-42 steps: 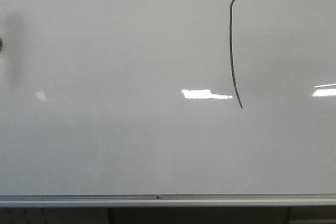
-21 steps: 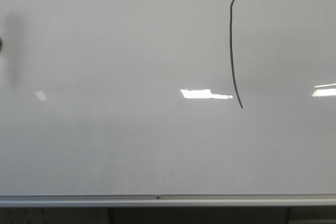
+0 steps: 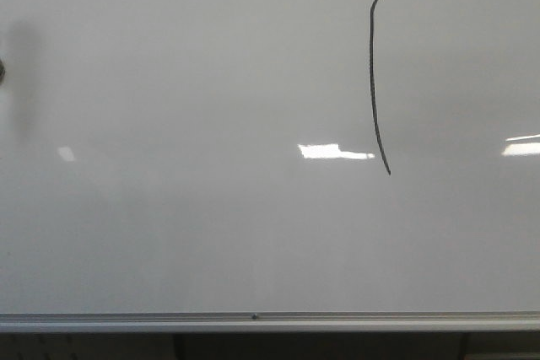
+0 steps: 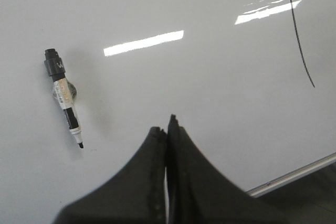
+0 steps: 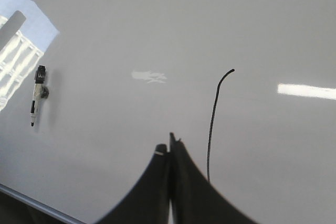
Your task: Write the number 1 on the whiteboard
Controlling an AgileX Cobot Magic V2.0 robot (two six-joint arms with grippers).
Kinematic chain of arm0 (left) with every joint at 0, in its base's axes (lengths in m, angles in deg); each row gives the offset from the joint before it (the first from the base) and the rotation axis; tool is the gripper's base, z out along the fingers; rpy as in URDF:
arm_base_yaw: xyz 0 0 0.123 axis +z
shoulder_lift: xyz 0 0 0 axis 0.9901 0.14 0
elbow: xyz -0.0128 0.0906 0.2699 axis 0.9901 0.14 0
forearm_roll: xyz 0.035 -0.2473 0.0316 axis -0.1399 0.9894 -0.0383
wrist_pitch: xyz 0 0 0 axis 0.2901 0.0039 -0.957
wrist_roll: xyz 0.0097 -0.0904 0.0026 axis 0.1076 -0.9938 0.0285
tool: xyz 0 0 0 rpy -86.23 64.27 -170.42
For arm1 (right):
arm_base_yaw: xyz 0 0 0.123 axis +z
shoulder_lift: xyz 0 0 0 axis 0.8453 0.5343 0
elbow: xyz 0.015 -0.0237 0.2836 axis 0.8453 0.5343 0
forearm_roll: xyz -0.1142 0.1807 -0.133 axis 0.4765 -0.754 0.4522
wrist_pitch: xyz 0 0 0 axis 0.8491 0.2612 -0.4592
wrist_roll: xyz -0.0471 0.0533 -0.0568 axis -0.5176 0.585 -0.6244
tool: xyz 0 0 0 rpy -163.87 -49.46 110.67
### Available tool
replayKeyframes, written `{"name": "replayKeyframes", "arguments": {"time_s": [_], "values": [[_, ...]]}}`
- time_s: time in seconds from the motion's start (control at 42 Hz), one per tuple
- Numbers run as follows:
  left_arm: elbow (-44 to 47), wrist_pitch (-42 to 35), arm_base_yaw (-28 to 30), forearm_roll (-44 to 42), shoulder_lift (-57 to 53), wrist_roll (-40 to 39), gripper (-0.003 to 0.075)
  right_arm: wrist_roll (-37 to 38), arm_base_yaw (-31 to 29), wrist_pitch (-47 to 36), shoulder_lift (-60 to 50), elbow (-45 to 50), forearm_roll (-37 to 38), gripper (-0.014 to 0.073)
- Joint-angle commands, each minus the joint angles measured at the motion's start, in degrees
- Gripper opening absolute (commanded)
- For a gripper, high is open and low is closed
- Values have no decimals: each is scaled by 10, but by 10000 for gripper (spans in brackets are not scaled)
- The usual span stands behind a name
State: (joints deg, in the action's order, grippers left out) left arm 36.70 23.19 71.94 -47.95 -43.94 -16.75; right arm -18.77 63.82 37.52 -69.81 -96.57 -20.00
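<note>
Nothing on the board has shifted since the earlier front views; only the bright reflection left of the stroke sits a touch further right, its left end shortened.

Item 1, nearest: left pincer (image 4: 168, 129), dark, its two fingers pressed together with no gap and nothing between them, hanging over the board surface. Seen in its own wrist view only.

Item 2: right pincer (image 5: 169, 148), dark, fingers likewise closed tight and empty, its tips just beside the lower end of the stroke in its wrist view.

Item 3: silver frame edge (image 3: 253, 320), running along the near side of the whiteboard (image 3: 186, 225), a glossy pale grey-white worktop that fills almost the whole front view.

Item 4: marker (image 4: 64, 95), black cap end and white barrel, uncapped tip showing, raised off the board, well apart from the stroke; also visible in the right wrist view (image 5: 35, 95). A small dark piece lies against its barrel; what it is cannot be told.

Item 5, farthest: the number 1 (image 3: 372, 82), a thin black stroke, tall, nearly vertical, slightly bowed, small hook at its top, on the right half of the board toward the far side.
</note>
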Motion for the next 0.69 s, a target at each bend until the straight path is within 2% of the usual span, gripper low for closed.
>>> {"name": "replayKeyframes", "arguments": {"time_s": [0.0, 0.143, 0.238, 0.547, 0.666], "values": [[-10, -64, -4, -52, -14, -86, -20, -6, -3, -33, 5, -14, -15, -60], [34, -141, -4, -236, -59, -279, -20, -6, -3, -33, 5, -14, -15, -60], [79, -187, 2, -304, -93, -346, -20, -6, -3, -33, 5, -14, -15, -60], [195, -201, 78, -283, -204, -352, -20, -6, -3, -33, 5, -14, -15, -60], [222, -205, 94, -282, -207, -352, -20, -6, -3, -32, 5, -14, -15, -60]]}}
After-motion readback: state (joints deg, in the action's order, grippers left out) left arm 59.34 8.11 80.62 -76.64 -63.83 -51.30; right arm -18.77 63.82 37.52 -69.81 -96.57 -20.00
